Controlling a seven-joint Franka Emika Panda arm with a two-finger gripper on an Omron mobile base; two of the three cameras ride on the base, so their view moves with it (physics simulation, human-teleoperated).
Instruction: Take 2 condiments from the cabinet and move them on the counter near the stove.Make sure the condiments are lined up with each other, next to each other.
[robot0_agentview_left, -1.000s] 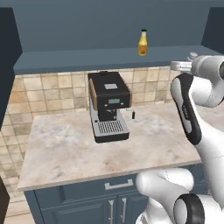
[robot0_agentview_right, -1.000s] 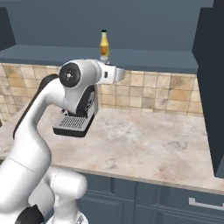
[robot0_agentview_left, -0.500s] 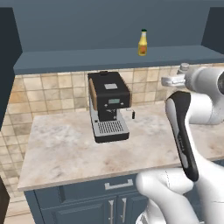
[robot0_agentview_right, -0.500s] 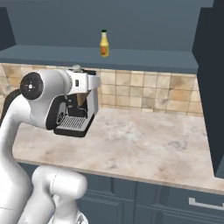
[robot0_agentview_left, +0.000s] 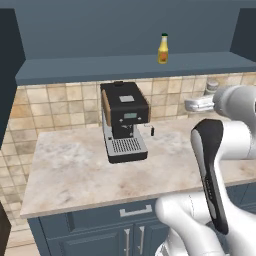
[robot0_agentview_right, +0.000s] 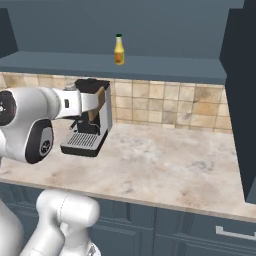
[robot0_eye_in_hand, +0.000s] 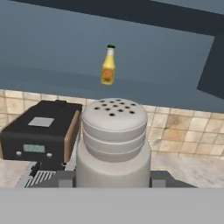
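Nearest to you in the hand view, the gripper (robot0_eye_in_hand: 113, 180) is pinched on the grey-white shaker (robot0_eye_in_hand: 113, 144), one dark finger (robot0_eye_in_hand: 65, 178) against each side of its body; the perforated silvery lid stands upright above the jaws. From the left base view you see the shaker (robot0_agentview_left: 212, 85) held in the air above the right part of the counter (robot0_agentview_left: 75, 175), below the level of the cabinet shelf (robot0_agentview_left: 100, 67) and clear of its front edge. Under it the beige slab lies bare toward the right; in the right base view that open stretch runs on to the dark blue side panel (robot0_agentview_right: 242, 100), which closes off the counter on that side. To the left, the black coffee machine (robot0_agentview_left: 124, 121) sits toward the back of the slab near the tiled wall (robot0_agentview_left: 50, 105), leaving bare stone in front of it up to the counter's front edge. Farthest back and higher, the yellow-orange bottle (robot0_agentview_left: 163, 49) stands upright on the cabinet shelf, near the shelf's front edge, with free shelf on both sides.
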